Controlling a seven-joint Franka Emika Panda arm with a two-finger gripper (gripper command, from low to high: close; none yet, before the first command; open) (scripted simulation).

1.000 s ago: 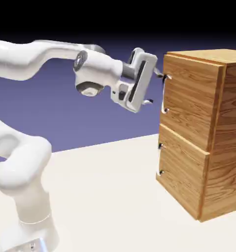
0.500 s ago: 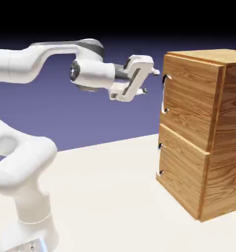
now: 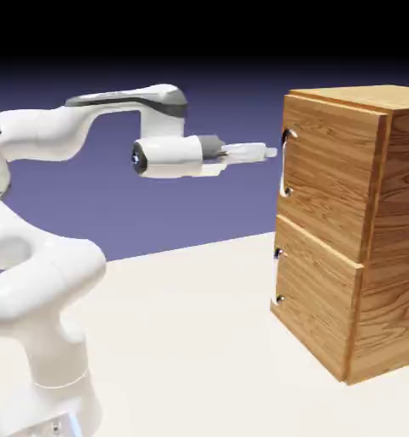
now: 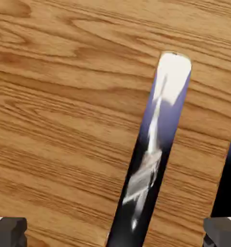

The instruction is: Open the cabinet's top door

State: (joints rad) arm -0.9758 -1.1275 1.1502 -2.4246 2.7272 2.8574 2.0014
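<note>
In the exterior view, a strip of open backdrop lies at the upper middle of the frame between the white two-finger gripper (image 3: 271, 153) and the slim silver vertical bar handle (image 3: 284, 164) of the upper wood-grain door (image 3: 331, 166), with more open room below the gripper down to the pale tabletop (image 3: 182, 316). The orange-brown grained wood cabinet (image 3: 404, 205) walls off the right side of the frame. In the hand view, the reflective bar slants from right of upper middle to bottom middle, between the fingertips and apart from both, with door surface blocking the way behind it.
</note>
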